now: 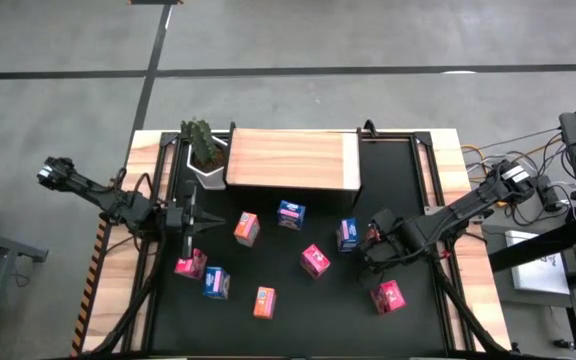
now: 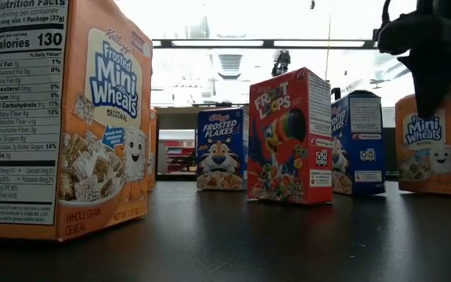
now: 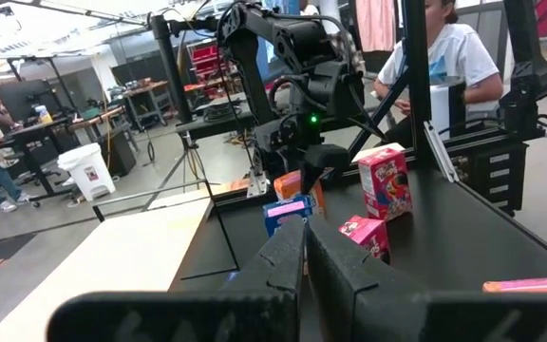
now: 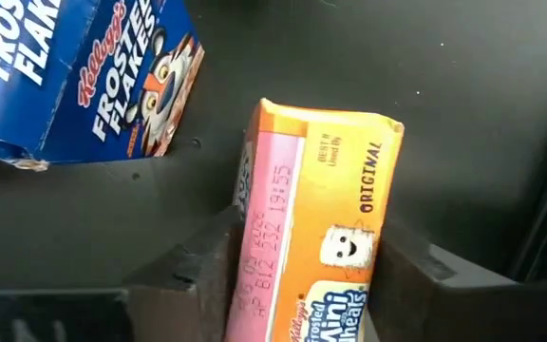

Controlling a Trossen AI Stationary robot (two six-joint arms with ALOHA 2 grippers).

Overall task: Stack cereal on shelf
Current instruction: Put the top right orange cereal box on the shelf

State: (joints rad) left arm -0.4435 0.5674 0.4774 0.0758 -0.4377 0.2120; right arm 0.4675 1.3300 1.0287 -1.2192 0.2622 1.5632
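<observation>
My right gripper [image 1: 376, 237] stands over an upright orange cereal box [image 4: 316, 218] at the mat's right, fingers down on either side of it. A blue box [image 4: 84, 76] stands close beside it. More small cereal boxes are scattered on the black mat: orange [image 1: 247, 229], blue [image 1: 290, 213], pink [image 1: 315, 261], among others. All rest on their bases or sides. The shelf [image 1: 293, 160], a raised light wooden board, stands at the far middle. My left gripper [image 3: 304, 249] is shut and held level above the mat's left side [image 1: 190, 228]. My right gripper pinches the orange box near its top end [image 4: 254, 237], one finger [image 4: 198, 271] on one wide face, the other [image 4: 416, 275] on the opposite face. The fingers come from above, pointing steeply down. The box stands upright with its base on the mat [image 2: 437, 188].
A green potted plant [image 1: 203, 148] stands at the shelf's left end. Black frame rails [image 1: 433, 200] run along the mat's sides. A seated person [image 3: 444, 57] shows beyond the table's right side. Cables and equipment [image 1: 568, 190] lie off the table's right edge.
</observation>
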